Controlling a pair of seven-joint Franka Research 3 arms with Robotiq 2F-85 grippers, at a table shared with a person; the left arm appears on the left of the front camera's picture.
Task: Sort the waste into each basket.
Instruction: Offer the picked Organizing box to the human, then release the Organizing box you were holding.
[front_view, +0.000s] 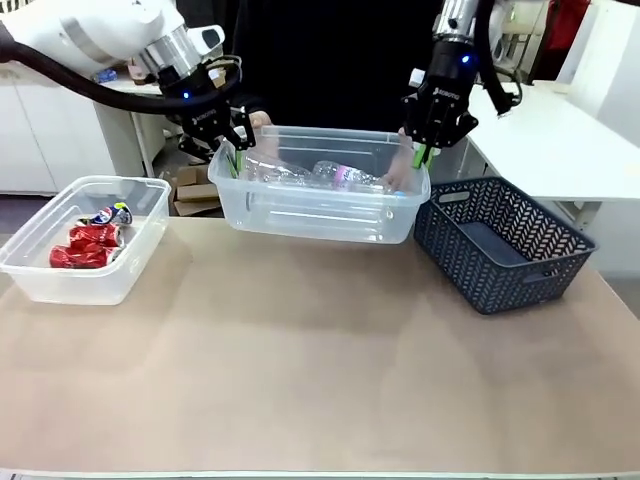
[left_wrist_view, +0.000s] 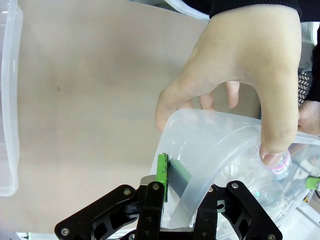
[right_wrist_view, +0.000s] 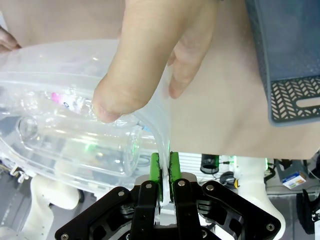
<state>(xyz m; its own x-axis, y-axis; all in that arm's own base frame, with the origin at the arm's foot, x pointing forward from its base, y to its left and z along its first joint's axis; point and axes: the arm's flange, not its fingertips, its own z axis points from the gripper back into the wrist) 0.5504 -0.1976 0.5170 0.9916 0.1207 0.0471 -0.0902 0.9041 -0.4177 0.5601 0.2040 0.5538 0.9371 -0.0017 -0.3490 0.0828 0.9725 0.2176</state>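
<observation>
both grippers (front_view: 233, 160) (front_view: 424, 155) clamp the tub's rim (front_view: 320, 133); wrist views reveal person's hands (left_wrist_view: 240, 75).

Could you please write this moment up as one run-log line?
left gripper: shut on tub rim | right gripper: shut on tub rim | bottle tub: lifted, person's hands on it | blue basket: empty

Large clear rectangular plastic tub (front_view: 320, 205) holds clear plastic bottles (front_view: 335, 175); smaller clear tub (front_view: 60, 275) holds crushed red cans (front_view: 88, 245); dark blue lattice basket (front_view: 505, 245) rightmost.
</observation>
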